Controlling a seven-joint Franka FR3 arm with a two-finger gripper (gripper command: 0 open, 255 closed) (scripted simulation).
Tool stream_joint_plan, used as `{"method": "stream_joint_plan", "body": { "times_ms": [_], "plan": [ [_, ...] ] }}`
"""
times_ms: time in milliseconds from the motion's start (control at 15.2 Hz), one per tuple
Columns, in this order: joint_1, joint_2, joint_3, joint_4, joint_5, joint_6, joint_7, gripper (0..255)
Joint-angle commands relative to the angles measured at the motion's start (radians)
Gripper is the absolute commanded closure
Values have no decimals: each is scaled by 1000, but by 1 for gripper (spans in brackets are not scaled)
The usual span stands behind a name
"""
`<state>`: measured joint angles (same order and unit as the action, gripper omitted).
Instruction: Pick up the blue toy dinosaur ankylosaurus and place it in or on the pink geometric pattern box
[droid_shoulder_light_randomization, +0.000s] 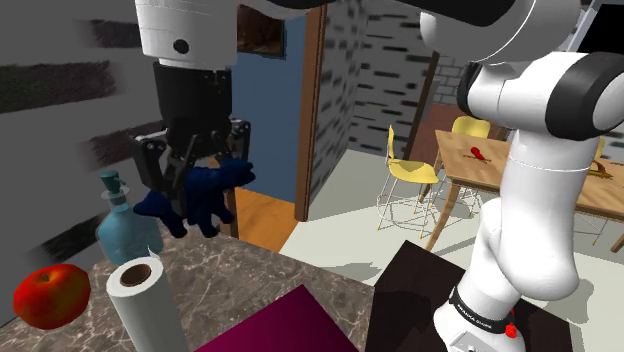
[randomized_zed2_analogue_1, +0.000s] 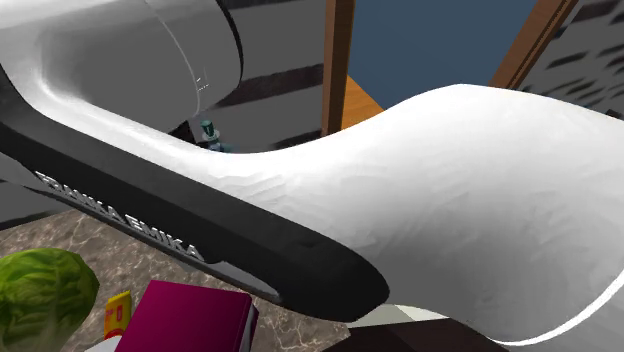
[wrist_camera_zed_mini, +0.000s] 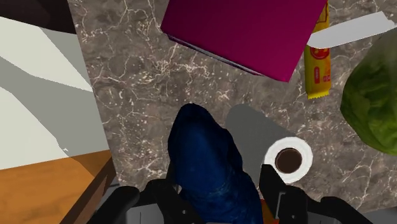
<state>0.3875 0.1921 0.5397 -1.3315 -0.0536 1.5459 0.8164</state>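
The dark blue toy dinosaur (droid_shoulder_light_randomization: 205, 192) hangs high above the marble counter, clasped between the black fingers of my gripper (droid_shoulder_light_randomization: 190, 168). In the wrist view the dinosaur (wrist_camera_zed_mini: 210, 167) runs out from between the two fingers (wrist_camera_zed_mini: 272, 184), which are shut on it. The box is a plain magenta block (droid_shoulder_light_randomization: 285, 325) lying flat on the counter at the near edge in the shoulder view. Seen from the wrist it is the magenta box (wrist_camera_zed_mini: 245, 28) ahead of the dinosaur's tip; in the second exterior view the box (randomized_zed2_analogue_1: 185, 318) sits low, under the arm.
A white paper roll (droid_shoulder_light_randomization: 138, 300), a red apple (droid_shoulder_light_randomization: 50, 295) and a blue-green bottle (droid_shoulder_light_randomization: 125, 225) stand on the counter under the gripper. A green lettuce (wrist_camera_zed_mini: 375, 105) and a yellow packet (wrist_camera_zed_mini: 318, 67) lie beside the box. The counter edge (wrist_camera_zed_mini: 95, 137) drops to floor.
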Motion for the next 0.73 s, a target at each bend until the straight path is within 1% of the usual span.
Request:
{"method": "stream_joint_plan", "body": {
  "times_ms": [0,330,660],
  "plan": [
    [2,-60,11,-73,28,22,21,255],
    [25,-183,41,-202,89,47,81,255],
    [61,-281,76,-289,142,57,151,255]
  ]
}}
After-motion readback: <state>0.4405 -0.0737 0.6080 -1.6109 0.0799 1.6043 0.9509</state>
